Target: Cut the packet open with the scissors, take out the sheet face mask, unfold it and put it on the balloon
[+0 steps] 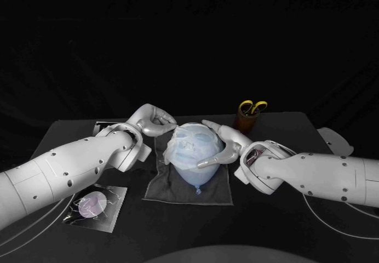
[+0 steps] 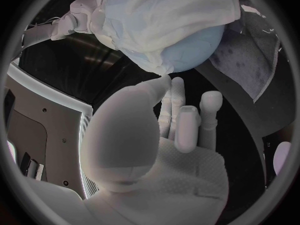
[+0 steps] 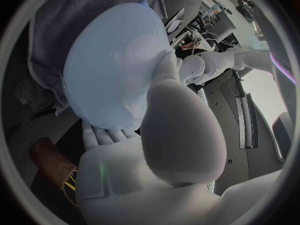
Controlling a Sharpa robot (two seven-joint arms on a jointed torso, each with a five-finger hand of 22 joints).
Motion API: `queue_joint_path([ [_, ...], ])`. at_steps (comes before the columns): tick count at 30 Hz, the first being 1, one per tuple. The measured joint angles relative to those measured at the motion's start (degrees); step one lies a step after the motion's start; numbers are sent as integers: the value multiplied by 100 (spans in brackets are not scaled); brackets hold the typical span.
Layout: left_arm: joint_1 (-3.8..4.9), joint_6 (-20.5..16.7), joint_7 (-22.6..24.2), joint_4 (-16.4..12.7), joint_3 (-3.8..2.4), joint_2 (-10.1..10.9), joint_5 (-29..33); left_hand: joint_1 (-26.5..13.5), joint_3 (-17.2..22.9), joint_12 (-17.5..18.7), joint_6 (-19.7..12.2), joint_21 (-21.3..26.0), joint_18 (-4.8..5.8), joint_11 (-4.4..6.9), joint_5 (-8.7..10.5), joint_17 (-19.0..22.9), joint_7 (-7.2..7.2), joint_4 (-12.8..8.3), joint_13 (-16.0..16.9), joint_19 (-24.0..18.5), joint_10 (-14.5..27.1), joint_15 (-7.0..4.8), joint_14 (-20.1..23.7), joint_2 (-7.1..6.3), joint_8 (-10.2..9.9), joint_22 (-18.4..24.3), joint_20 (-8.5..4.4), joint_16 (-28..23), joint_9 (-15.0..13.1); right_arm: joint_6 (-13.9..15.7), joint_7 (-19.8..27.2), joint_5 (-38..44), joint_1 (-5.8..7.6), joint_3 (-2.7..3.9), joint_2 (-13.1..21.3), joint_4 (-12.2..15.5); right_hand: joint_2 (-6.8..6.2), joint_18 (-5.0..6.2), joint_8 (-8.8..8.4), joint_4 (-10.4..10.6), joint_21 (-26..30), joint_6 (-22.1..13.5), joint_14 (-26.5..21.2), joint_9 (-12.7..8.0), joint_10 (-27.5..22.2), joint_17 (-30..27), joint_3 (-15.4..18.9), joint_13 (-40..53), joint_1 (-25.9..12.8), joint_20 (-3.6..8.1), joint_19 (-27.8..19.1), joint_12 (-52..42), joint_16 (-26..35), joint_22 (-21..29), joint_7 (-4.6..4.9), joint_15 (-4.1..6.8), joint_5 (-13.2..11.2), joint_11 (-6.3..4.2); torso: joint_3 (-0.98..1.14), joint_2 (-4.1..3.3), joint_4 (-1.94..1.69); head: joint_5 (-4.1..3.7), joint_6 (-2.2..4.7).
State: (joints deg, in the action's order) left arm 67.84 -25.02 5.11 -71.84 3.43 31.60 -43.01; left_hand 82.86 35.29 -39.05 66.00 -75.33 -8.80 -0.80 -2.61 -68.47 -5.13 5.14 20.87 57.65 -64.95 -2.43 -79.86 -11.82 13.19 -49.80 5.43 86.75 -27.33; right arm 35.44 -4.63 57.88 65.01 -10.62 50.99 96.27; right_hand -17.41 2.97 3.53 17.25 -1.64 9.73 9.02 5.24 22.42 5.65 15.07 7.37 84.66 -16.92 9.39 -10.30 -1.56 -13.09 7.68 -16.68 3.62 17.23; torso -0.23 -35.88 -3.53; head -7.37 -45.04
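Centre frame, a smooth, faintly glossy pale-blue rubber balloon [image 1: 196,172] wears a thin, wrinkled, damp-looking sheet face mask [image 1: 189,142] and lies on a matt grey woven cloth [image 1: 168,192] over the matt black table [image 1: 268,219]. Lower left, the packet [image 1: 95,205] is crinkled, shiny film; upper right, scissors [image 1: 253,106] with glossy yellow plastic handles stand in a dull brown holder [image 1: 247,124]. The left hand [image 1: 154,123] and right hand [image 1: 225,145] are smooth satin silver, palms finely dimpled.
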Motion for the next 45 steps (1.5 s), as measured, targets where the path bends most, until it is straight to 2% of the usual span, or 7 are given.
queue_joint_path([
  [10, 0, -6, -12, 116, 0, -44, -57, -59, 163, -55, -44, -27, 1, 6, -7, -15, -2, -60, 108, 0, -6, 19, -20, -26, 42, -18, 0, -1, -2, 6, 0, 7, -4, 0, 8, 10, 0, 0, 0, 0, 0, 0, 0, -1, 8, 1, 0, -10, 0, 0, 0, -23, 0, 0, 0, 0, 0, 8, 3, 3, 7, -8, 8],
  [12, -1, -2, -15, 115, 0, -23, -43, -157, 251, -3, -280, 42, 1, -91, -13, 289, -69, -20, 142, -228, 249, 97, 113, 28, 35, 234, -14, -48, -405, 6, 0, 7, -5, 0, 10, 11, 0, 0, 0, 0, 0, 0, 0, -1, 8, 1, 0, -10, 0, 0, 0, -23, 0, 0, 0, 0, 0, 8, 3, 3, 6, -14, 11],
  [16, 0, 54, -17, 79, -1, 52, 66, -967, 17, 375, -1037, 532, -3, -396, -40, 1297, -338, 655, -29, -1024, 850, 388, 744, 157, -449, 1097, 136, -335, -391, 7, 0, 9, -6, 0, 13, 12, 1, 0, 0, 0, 0, 0, 0, -1, 8, 1, 0, -9, 1, 0, 0, -22, 0, 0, 0, 0, 0, 8, 2, 4, 1, -25, 8],
  [18, 0, 121, -17, 41, -1, 95, 171, -1194, -146, 466, -1129, 656, -57, -467, -39, 1538, -390, 919, -88, -1145, 921, 441, 915, 138, -547, 1250, 214, -407, -308, 7, 0, 9, -7, 0, 15, 12, 1, 0, 0, 0, 0, 0, 0, -1, 8, 1, 0, -9, 1, 0, 0, -21, 0, 0, 0, 0, 0, 8, 0, 4, -2, -26, 8],
  [22, 0, 283, -13, -14, 1, 147, 355, -1348, -364, 608, -1168, 790, -97, -527, -39, 1959, -429, 1148, -181, -1234, 1042, 502, 1227, 97, -612, 1348, 289, -520, -211, 7, 0, 10, -9, 0, 17, 9, 18, -1, 0, 0, 0, 0, 0, -2, 8, 1, 0, -8, 18, 0, 0, -21, 0, 0, 0, 0, 0, 8, -3, 5, -4, -26, 12],
  [32, -1, 861, -32, -36, 3, 158, 738, -1612, -909, 711, -1052, 931, -96, -535, -39, 2279, -420, 1134, -287, -1282, 1091, 532, 1518, 129, -643, 1440, 337, -584, -60, 6, 0, 12, -14, 1, 9, 3, 24, -1, 0, 0, 0, 0, 0, 3, 7, -5, 0, -9, 24, 0, 0, -45, 0, 0, 0, 0, 0, 8, -4, 2, -4, -8, 9],
  [45, -20, 1096, -97, 50, 0, 93, 799, -925, -1292, 711, -927, 954, -93, -490, -39, 2258, -377, 1019, -325, -1282, 1046, 532, 1517, -15, -643, 1464, 337, -516, 77, 6, 0, 15, -17, 1, 7, 3, 23, -1, 0, 0, 0, 0, 0, 3, 12, -4, 0, -17, 23, 0, 0, -44, 0, 0, 0, 0, 0, -14, 0, 0, 6, -6, 2],
])
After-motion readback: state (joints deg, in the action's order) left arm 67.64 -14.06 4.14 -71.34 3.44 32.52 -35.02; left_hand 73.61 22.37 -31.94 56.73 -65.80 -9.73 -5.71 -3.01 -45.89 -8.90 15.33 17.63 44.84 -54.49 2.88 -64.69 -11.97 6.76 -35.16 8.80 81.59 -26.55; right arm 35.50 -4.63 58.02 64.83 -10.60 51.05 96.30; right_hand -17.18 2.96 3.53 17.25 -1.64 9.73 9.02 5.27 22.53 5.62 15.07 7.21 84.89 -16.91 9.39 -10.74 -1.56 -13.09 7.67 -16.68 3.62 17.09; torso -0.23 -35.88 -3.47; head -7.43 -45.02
